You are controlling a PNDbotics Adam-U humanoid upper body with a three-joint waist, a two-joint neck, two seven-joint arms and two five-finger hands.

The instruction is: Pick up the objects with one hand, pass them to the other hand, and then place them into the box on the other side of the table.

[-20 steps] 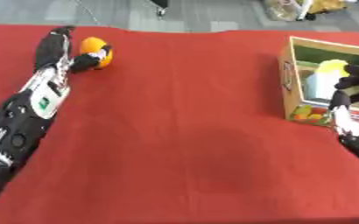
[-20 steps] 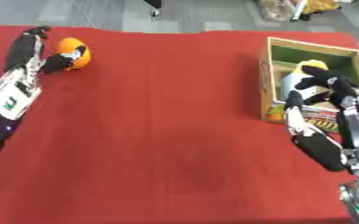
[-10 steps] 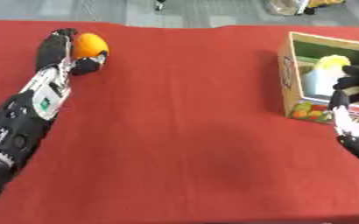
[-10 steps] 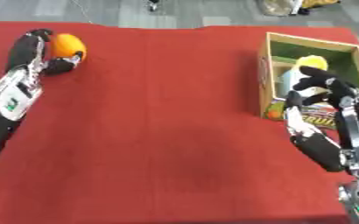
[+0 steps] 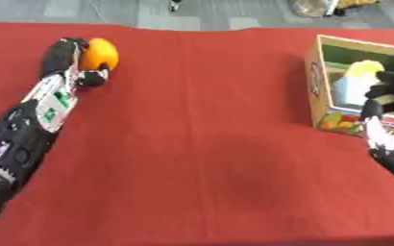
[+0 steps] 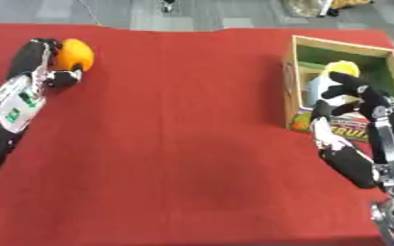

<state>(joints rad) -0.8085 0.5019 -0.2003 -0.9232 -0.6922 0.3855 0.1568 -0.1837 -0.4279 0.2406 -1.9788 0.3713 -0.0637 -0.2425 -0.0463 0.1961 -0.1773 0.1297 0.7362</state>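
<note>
The left robot hand (image 5: pixel 72 60) curls round the round orange fruit (image 5: pixel 99 54) for the handover, while the right robot hand (image 6: pixel 358 98) (fingers relaxed, empty) waits beside the open cardboard box (image 6: pixel 297 72).

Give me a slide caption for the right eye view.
Left robot hand grips an orange on the red table; right robot hand waits by the box.

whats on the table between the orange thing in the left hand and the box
Nothing: in the right eye view only bare red tablecloth lies between the orange object, held by the left hand, and the box.
</note>
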